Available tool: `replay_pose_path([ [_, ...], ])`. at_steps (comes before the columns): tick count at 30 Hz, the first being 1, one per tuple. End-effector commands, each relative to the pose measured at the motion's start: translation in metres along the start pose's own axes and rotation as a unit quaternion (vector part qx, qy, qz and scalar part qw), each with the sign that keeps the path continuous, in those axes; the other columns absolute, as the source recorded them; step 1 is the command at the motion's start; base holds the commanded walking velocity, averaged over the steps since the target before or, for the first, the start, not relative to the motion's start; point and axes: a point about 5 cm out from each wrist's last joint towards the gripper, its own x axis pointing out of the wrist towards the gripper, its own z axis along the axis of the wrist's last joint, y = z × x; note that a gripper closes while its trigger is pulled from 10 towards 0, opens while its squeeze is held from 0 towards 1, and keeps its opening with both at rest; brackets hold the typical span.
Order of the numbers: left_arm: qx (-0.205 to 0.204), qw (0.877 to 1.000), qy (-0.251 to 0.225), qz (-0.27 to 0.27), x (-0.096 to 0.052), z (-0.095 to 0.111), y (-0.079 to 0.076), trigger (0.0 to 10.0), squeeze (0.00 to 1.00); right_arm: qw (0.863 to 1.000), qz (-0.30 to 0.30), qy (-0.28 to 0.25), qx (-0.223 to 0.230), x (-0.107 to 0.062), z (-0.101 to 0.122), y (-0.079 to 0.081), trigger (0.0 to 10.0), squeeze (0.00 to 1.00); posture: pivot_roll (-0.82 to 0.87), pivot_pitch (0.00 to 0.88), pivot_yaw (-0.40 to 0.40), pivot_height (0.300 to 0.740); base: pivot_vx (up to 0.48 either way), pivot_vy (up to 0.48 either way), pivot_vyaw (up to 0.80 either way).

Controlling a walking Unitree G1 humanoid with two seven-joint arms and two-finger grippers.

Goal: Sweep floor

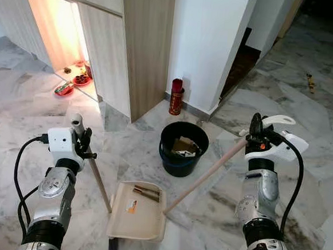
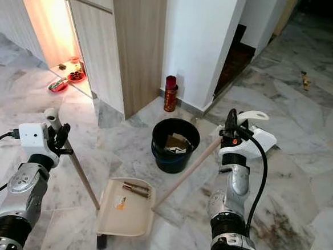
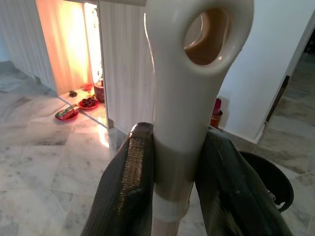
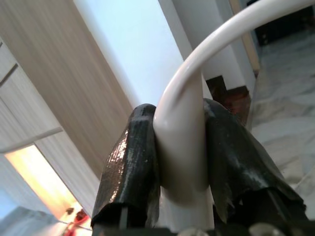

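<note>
The left gripper (image 3: 172, 162) is clamped on the top of the broom handle (image 1: 97, 177), which slants down to the dustpan (image 1: 137, 211) on the floor (image 1: 30, 110), just in front of the bucket (image 1: 183, 148). The right gripper (image 4: 179, 157) is clamped on the dustpan handle (image 1: 206, 176), whose lower end meets the dustpan's right edge. A brown scrap (image 1: 147, 193) lies in the dustpan. Behind the bucket stands a red can (image 1: 176, 97).

Grey marble floor (image 1: 36, 101) — wooden cabinets (image 1: 123, 42), white wall (image 1: 204, 42).
</note>
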Motion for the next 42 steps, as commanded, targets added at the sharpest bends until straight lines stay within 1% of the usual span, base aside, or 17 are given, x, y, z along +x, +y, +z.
replay_pose_path([
  [1, -0.012, 1.000, -0.009, -0.005, 0.004, 0.004, -0.005, 10.0, 0.00, 0.997, -0.019, -0.027, 0.075, 0.008, 0.007, 0.007, 10.0, 0.00, 0.14, 0.000, -0.003, 0.740, 0.000, 0.000, 0.00],
  [8, -0.012, 1.000, -0.009, -0.006, 0.004, 0.004, -0.005, 10.0, 0.00, 0.994, -0.031, -0.024, 0.100, 0.009, 0.006, 0.004, 10.0, 0.00, 0.14, 0.000, -0.002, 0.740, 0.000, 0.000, 0.00],
  [11, -0.012, 1.000, -0.009, -0.006, 0.004, 0.004, -0.005, 10.0, 0.00, 0.998, -0.028, -0.022, 0.057, 0.008, 0.008, 0.003, 10.0, 0.00, 0.14, 0.000, -0.002, 0.740, 0.000, 0.000, 0.00],
  [12, -0.011, 1.000, -0.008, -0.006, 0.004, 0.004, -0.005, 10.0, 0.00, 0.999, -0.023, -0.022, 0.034, 0.008, 0.009, 0.003, 10.0, 0.00, 0.14, 0.000, -0.002, 0.740, 0.000, 0.000, 0.00],
  [13, -0.007, 1.000, -0.008, -0.007, 0.004, 0.004, -0.005, 10.0, 0.00, 1.000, -0.007, -0.025, -0.007, 0.008, 0.010, 0.008, 10.0, 0.00, 0.14, 0.000, -0.002, 0.740, 0.000, 0.000, 0.00],
  [14, -0.006, 1.000, -0.008, -0.007, 0.004, 0.004, -0.005, 10.0, 0.00, 1.000, -0.003, -0.026, -0.017, 0.008, 0.010, 0.009, 10.0, 0.00, 0.14, 0.000, -0.002, 0.740, 0.000, 0.000, 0.00],
  [16, 0.002, 1.000, -0.010, -0.008, 0.004, 0.004, -0.005, 10.0, 0.00, 0.997, 0.012, -0.036, -0.062, 0.010, 0.014, 0.016, 10.0, 0.00, 0.14, 0.000, -0.002, 0.740, 0.000, 0.000, 0.00],
  [19, 0.004, 1.000, -0.010, -0.007, 0.004, 0.004, -0.005, 10.0, 0.00, 0.994, 0.018, -0.045, -0.093, 0.011, 0.017, 0.019, 10.0, 0.00, 0.14, 0.000, -0.002, 0.740, 0.000, 0.000, 0.00],
  [20, 0.004, 1.000, -0.010, -0.007, 0.004, 0.004, -0.005, 10.0, 0.00, 0.994, 0.018, -0.045, -0.093, 0.011, 0.017, 0.019, 10.0, 0.00, 0.14, 0.000, -0.002, 0.740, 0.000, 0.000, 0.00],
  [22, 0.007, 1.000, -0.009, -0.007, 0.004, 0.004, -0.005, 10.0, 0.00, 0.991, 0.028, -0.051, -0.117, 0.012, 0.019, 0.022, 10.0, 0.00, 0.14, 0.000, -0.002, 0.740, 0.000, 0.000, 0.00],
  [27, 0.008, 1.000, -0.009, -0.006, 0.004, 0.004, -0.005, 10.0, 0.00, 0.991, 0.033, -0.047, -0.119, 0.012, 0.017, 0.024, 10.0, 0.00, 0.14, 0.000, -0.004, 0.740, 0.000, 0.000, 0.00],
  [29, 0.007, 1.000, -0.009, -0.006, 0.004, 0.004, -0.005, 10.0, 0.00, 0.992, 0.033, -0.043, -0.111, 0.011, 0.015, 0.025, 10.0, 0.00, 0.14, 0.000, -0.004, 0.740, 0.000, 0.000, 0.00],
  [31, 0.006, 1.000, -0.008, -0.008, 0.004, 0.003, -0.005, 10.0, 0.00, 0.996, 0.029, -0.035, -0.078, 0.010, 0.012, 0.025, 10.0, 0.00, 0.14, 0.000, -0.002, 0.740, 0.000, 0.000, 0.00],
  [35, 0.006, 1.000, -0.008, -0.008, 0.004, 0.003, -0.005, 10.0, 0.00, 0.998, 0.009, -0.035, -0.049, 0.009, 0.011, 0.022, 10.0, 0.00, 0.14, 0.000, -0.002, 0.740, 0.000, 0.000, 0.00],
  [38, 0.015, 1.000, -0.013, 0.004, 0.004, 0.005, -0.002, 10.0, 0.00, 0.997, 0.010, -0.039, -0.061, 0.010, 0.013, 0.022, 10.0, 0.00, 0.14, 0.000, 0.000, 0.740, 0.000, 0.000, 0.00],
  [41, 0.023, 0.999, -0.018, 0.015, 0.005, 0.007, 0.001, 10.0, 0.00, 0.997, 0.011, -0.040, -0.065, 0.010, 0.014, 0.022, 10.0, 0.00, 0.14, 0.000, 0.001, 0.740, 0.000, 0.000, 0.00],
  [42, 0.035, 0.999, -0.025, 0.028, 0.005, 0.010, 0.006, 10.0, 0.00, 0.996, 0.010, -0.043, -0.072, 0.010, 0.015, 0.021, 10.0, 0.00, 0.14, 0.000, 0.001, 0.740, 0.000, 0.000, 0.00],
])
